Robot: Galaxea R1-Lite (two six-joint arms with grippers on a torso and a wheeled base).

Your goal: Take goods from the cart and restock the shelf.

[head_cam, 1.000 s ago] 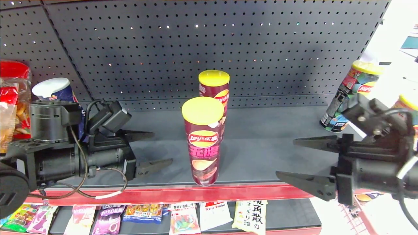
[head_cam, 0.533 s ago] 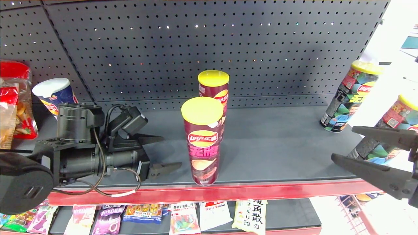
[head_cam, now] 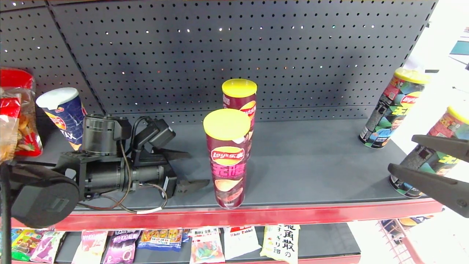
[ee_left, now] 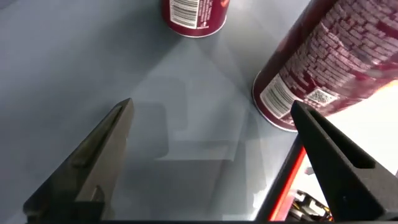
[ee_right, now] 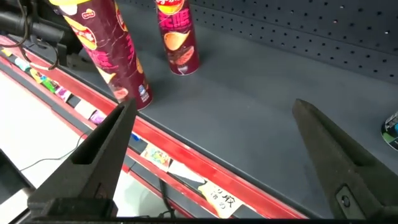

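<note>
Clerk: Step in hand, by your reckoning?

Checker: Between loads, I judge. The left claw [head_cam: 199, 168] sits left of centre, released and bare. It is just beside the front maroon can [head_cam: 227, 157] but apart from it. The right claw [head_cam: 401, 152] at the right edge is spread wide as well, grasping nothing.

Clerk: So what does the next move call for?

Checker: Nudging the front maroon can to the right with the left claw, most likely. The claw must do so without knocking the can over.

Clerk: And the containers?

Checker: The shelf [head_cam: 311, 165] bears the front can near its red lip, mid-frame, with the rear maroon can [head_cam: 240, 97] right behind it. One patterned can [head_cam: 394, 106] stands at the upper right, another patterned can [head_cam: 428, 161] at the right edge. A blue can [head_cam: 64, 110] stands at the left beside a red snack bag [head_cam: 14, 110]. Every can is lidded, so the contents stay hidden. The lower shelf [head_cam: 329, 238] along the bottom holds packets [head_cam: 205, 245].
</note>
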